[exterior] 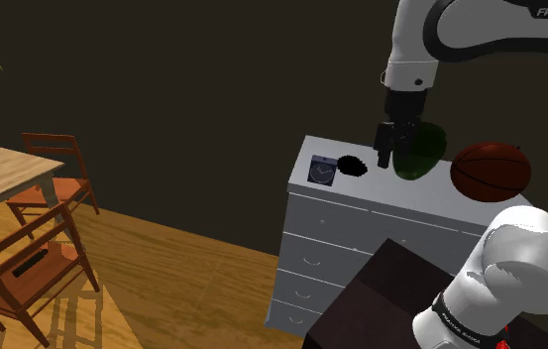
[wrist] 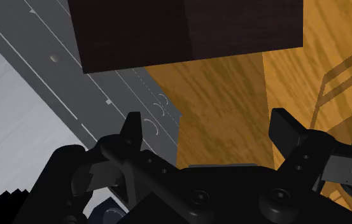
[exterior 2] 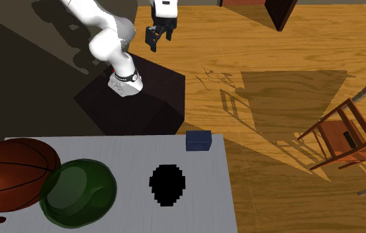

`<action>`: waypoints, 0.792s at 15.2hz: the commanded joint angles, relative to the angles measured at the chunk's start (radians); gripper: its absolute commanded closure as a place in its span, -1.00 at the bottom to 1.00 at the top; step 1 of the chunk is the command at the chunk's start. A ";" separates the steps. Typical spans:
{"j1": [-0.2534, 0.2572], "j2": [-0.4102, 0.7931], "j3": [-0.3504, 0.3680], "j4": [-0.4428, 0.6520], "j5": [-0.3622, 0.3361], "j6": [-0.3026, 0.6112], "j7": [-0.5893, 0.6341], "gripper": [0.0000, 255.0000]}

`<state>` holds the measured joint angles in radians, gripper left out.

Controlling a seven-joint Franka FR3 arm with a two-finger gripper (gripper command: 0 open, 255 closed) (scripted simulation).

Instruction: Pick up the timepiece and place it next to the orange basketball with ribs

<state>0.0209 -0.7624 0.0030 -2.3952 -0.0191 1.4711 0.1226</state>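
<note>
The timepiece is a small dark blue box clock (exterior: pixel 322 171) at the edge of the grey dresser top (exterior: pixel 381 188), on the shoulder view's left. In the second exterior view the clock (exterior 2: pixel 199 140) stands at the dresser's edge nearest the arm. The ribbed orange-brown basketball (exterior: pixel 490 171) (exterior 2: pixel 12 173) rests at the other end. My gripper (exterior: pixel 392 159) (exterior 2: pixel 159 40) (wrist: pixel 209 130) hangs open and empty in front of the dresser, higher than its top, between clock and ball, touching nothing. Its fingers (wrist: pixel 133 127) stand wide apart over the dresser's drawer front and the wooden floor.
A dark green glassy bowl-like thing (exterior: pixel 420 149) (exterior 2: pixel 79 192) sits beside the ball, behind my gripper in the shoulder view. A flat black blob (exterior: pixel 353 166) (exterior 2: pixel 167 184) lies between it and the clock. The dark stand (exterior 2: pixel 135 99) is close by. Wooden chairs (exterior: pixel 34 268) (exterior 2: pixel 340 139) stand on the floor.
</note>
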 commanded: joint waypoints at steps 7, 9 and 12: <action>-0.011 0.113 -0.107 -0.028 -0.079 0.182 -0.169 -1.00; -0.013 0.163 -0.141 -0.024 -0.097 0.243 -0.223 -1.00; -0.014 0.248 -0.191 -0.008 -0.115 0.333 -0.305 -1.00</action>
<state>0.0079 -0.5454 -0.1690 -2.4086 -0.1271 1.7692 -0.1509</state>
